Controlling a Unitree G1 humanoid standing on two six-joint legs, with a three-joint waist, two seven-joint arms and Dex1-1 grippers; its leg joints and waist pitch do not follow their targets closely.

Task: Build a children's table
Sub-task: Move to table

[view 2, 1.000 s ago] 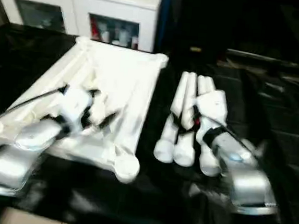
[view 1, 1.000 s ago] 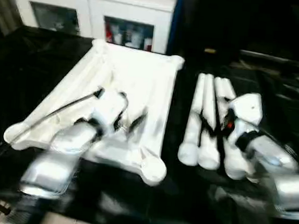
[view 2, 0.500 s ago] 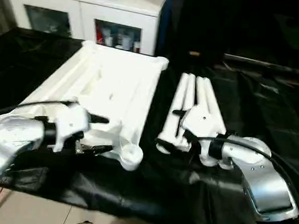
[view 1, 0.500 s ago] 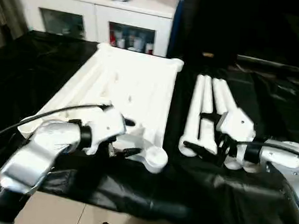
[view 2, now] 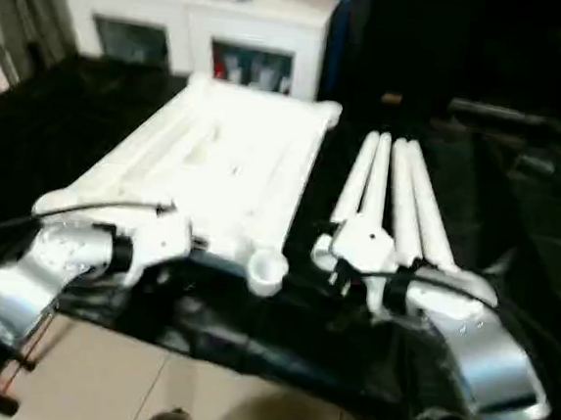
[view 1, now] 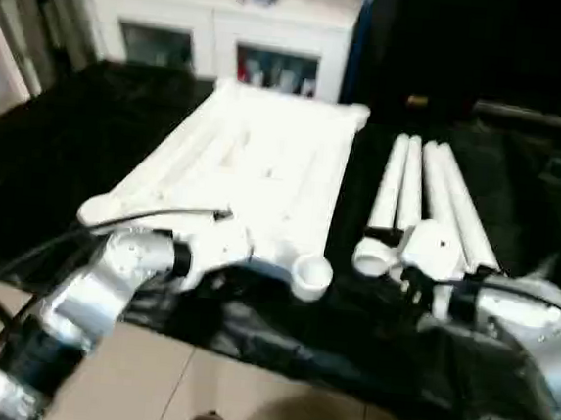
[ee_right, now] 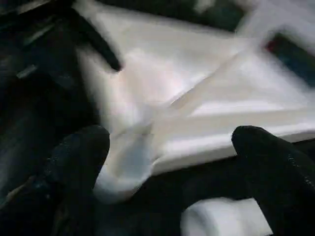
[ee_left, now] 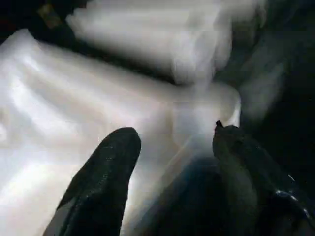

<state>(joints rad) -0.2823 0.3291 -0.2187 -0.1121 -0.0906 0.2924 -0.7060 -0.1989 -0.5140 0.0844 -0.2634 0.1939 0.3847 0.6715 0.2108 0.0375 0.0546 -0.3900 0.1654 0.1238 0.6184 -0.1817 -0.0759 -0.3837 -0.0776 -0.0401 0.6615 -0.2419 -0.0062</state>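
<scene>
On the black-draped table (view 1: 90,144) the white tabletop (view 1: 255,168) lies upside down, ribbed underside up, with rounded sockets at its corners. One near corner socket (view 1: 311,272) sits at the table's front edge. Just beside the tabletop, toward the robot's right, four white tubular legs (view 1: 428,203) lie side by side, in two pairs with a gap between them, their near ends close to the front edge.

The left end effector (ee_left: 172,147) is at the tabletop's near edge, a little left of that corner socket. In the left wrist view its two black fingers (ee_left: 106,167) stand apart with the white plastic edge between them; whether they press on it I cannot tell.

The right end effector (ee_right: 167,152) hangs over the near ends of the legs, its fingers (ee_right: 78,157) spread wide and holding nothing. Its wrist view looks across at the tabletop and a corner socket.

Behind the table stands a white cabinet (view 1: 227,38) with glass doors. Pale floor (view 1: 196,389) shows below the table's front edge.
</scene>
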